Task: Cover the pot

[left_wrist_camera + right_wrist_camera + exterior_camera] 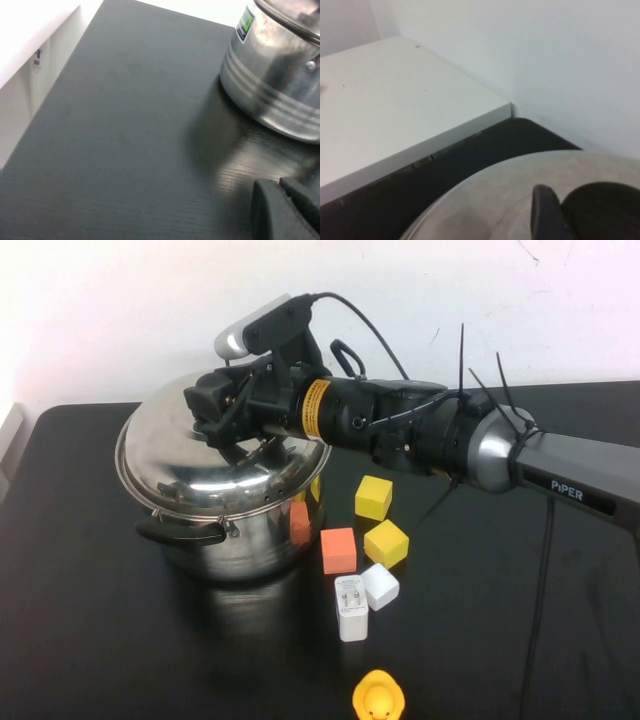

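High view: pot (235, 540) sits left of centre on black table (90, 640), lid (215, 455) already on top of it, dome up.
Right gripper: right gripper (225, 405) reaches in from the right, over the lid's middle where the knob would be; knob itself hidden under the fingers from up here.
Right wrist view: dark round shape, prob. the knob (602, 210), right beside one finger (545, 212); lid surface (510, 200) spreads below it. Looks closed around the knob, but can't tell for sure if it grips or has let go.
Left gripper: left gripper (287, 210) only peeks in at the edge of its own cam, low by the table, near the pot's left side (270, 85); closed, nothing in it.
Lid seat: rim seems to follow the pot's rim on the near side; far side not visible.
How to do it well: my guess, check lid sits flat all round before release; open fingers slowly, lift straight up so the knob isn't dragged and lid isn't tipped.
Clutter: yellow blocks (373, 497), orange block (338, 549), white pieces (351, 607), rubber duck (378, 697) sit right + near of the pot; retreat path shd stay above them.
Risk: sideways pull cd slide the lid off-centre.
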`<state>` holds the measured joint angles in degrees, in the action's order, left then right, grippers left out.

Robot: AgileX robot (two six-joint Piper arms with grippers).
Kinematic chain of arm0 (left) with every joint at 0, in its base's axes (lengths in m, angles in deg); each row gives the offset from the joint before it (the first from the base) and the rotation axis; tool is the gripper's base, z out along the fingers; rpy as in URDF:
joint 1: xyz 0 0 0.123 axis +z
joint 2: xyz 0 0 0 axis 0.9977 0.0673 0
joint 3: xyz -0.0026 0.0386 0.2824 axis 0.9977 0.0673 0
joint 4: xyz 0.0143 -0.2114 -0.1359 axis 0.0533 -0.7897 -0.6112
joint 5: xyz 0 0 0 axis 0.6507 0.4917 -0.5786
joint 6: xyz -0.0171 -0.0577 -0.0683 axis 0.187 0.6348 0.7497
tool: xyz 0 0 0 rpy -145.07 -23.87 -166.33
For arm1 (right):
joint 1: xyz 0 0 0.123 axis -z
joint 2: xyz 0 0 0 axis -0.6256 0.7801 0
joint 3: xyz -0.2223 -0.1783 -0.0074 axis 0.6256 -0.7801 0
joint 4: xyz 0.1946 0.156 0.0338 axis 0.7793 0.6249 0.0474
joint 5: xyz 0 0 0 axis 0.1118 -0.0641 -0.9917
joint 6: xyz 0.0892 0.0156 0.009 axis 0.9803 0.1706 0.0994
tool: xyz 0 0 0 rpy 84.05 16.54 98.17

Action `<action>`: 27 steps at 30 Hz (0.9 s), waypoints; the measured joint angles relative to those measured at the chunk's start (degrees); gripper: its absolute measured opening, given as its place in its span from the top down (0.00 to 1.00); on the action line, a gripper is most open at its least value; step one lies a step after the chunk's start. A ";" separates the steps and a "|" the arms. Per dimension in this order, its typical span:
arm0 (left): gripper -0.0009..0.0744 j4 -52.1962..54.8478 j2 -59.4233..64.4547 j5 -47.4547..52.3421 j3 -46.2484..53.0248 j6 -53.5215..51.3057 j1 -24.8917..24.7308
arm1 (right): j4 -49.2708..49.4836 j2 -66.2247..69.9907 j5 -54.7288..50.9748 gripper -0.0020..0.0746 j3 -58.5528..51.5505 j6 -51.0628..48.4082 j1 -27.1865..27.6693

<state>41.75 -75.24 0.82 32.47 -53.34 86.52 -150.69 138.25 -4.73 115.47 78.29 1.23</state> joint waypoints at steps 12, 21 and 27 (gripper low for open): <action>0.99 0.00 0.00 0.00 0.00 0.00 0.00 | -0.29 -0.04 1.05 0.36 0.17 -2.40 0.00; 0.99 0.00 0.00 0.00 0.00 0.00 0.00 | -28.05 -17.44 3.01 0.87 -0.65 20.40 0.35; 0.99 0.00 0.00 0.00 0.00 -0.16 0.00 | -31.91 -30.67 -2.85 0.96 -11.31 27.72 0.96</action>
<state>41.75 -75.24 0.82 32.47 -53.50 86.52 -182.60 107.58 -7.59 104.17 106.01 2.19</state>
